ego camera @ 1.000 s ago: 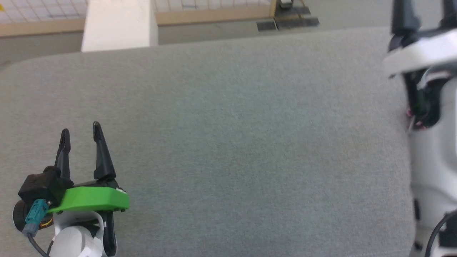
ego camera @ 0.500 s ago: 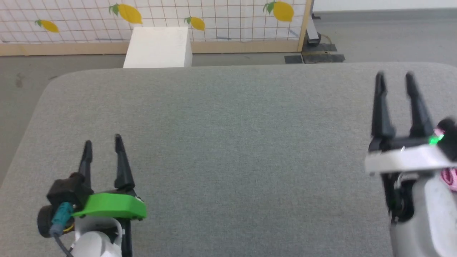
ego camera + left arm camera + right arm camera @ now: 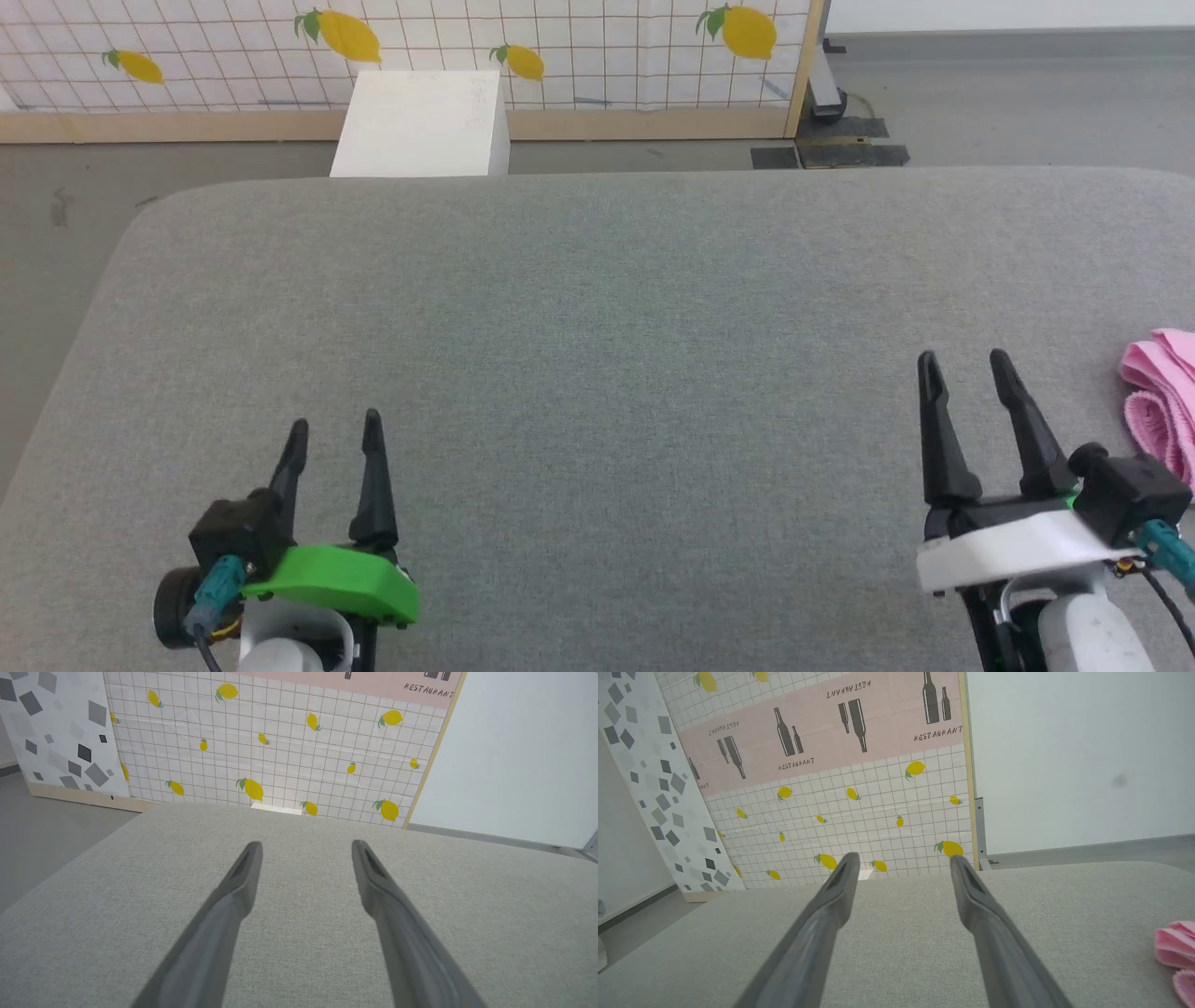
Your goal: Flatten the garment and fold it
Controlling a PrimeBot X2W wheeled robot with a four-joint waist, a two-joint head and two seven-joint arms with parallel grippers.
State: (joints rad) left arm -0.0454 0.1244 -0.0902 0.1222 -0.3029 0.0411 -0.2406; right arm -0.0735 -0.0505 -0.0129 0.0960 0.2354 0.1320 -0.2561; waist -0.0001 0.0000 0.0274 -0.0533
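Note:
The garment (image 3: 1160,392) is a bunched pink cloth lying at the right edge of the grey table (image 3: 597,327), cut off by the frame; in the right wrist view the garment (image 3: 1175,952) shows at the far right. My right gripper (image 3: 964,358) hovers open just left of it, nothing between its fingers. My left gripper (image 3: 334,427) stands open at the lower left over bare table, far from the cloth. Both wrist views show spread fingers, with my left gripper (image 3: 304,843) and my right gripper (image 3: 902,857) empty.
Beyond the table's far edge stands a white box (image 3: 420,121) on the floor, in front of a lemon-patterned panel (image 3: 560,47). A dark metal base (image 3: 831,149) sits at the back right. The table's left corner (image 3: 140,224) is rounded.
The head camera has tilted up and turned, bringing more of the far panel into view, and the pink garment is no longer hidden behind my right arm. My right gripper has come down from the upper right to the lower right.

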